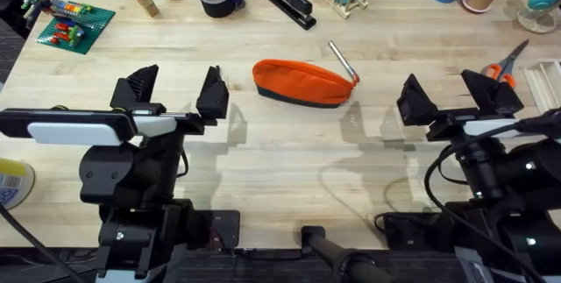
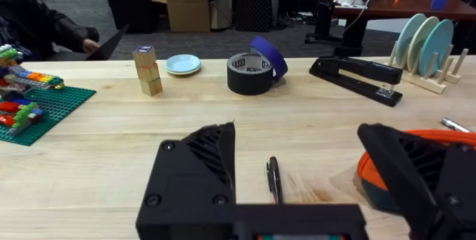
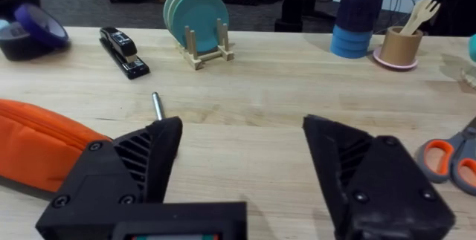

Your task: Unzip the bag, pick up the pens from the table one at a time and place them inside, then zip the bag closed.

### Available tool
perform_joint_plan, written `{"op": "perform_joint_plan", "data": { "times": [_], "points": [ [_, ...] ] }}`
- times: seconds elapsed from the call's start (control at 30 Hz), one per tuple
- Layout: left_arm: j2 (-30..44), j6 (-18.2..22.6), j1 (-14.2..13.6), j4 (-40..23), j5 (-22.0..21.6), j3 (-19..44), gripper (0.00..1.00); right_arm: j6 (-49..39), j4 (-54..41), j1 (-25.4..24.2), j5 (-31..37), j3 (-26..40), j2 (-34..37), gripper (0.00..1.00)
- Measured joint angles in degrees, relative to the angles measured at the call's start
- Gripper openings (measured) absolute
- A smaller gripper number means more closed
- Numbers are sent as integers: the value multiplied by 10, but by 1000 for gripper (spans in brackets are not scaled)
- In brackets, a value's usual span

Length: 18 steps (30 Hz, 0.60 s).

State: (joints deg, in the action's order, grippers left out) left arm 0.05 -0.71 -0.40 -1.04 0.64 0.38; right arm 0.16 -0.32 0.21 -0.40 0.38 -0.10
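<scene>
My left pincer and right pincer, both spread, flank the zipped orange bag mid-surface; unzipping comes first, needing a pinch on its zip pull.

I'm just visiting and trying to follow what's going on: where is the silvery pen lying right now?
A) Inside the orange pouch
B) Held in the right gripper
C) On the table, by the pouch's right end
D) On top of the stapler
C: the silvery pen lies on the bare table, slanting down to the right end of the orange pouch; both grippers are open and empty.
</scene>
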Motion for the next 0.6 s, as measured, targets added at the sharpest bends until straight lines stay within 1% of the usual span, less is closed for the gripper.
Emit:
{"op": "perform_joint_plan", "data": {
  "times": [0.43, 0.6],
  "points": [
    [0, 0, 0, 1, 0, 0, 995, 0, -1, 0, 0, 0, 0, 996],
    [0, 0, 0, 3, 0, 0, 994, 0, 16, 0, 0, 0, 0, 996]
  ]
}}
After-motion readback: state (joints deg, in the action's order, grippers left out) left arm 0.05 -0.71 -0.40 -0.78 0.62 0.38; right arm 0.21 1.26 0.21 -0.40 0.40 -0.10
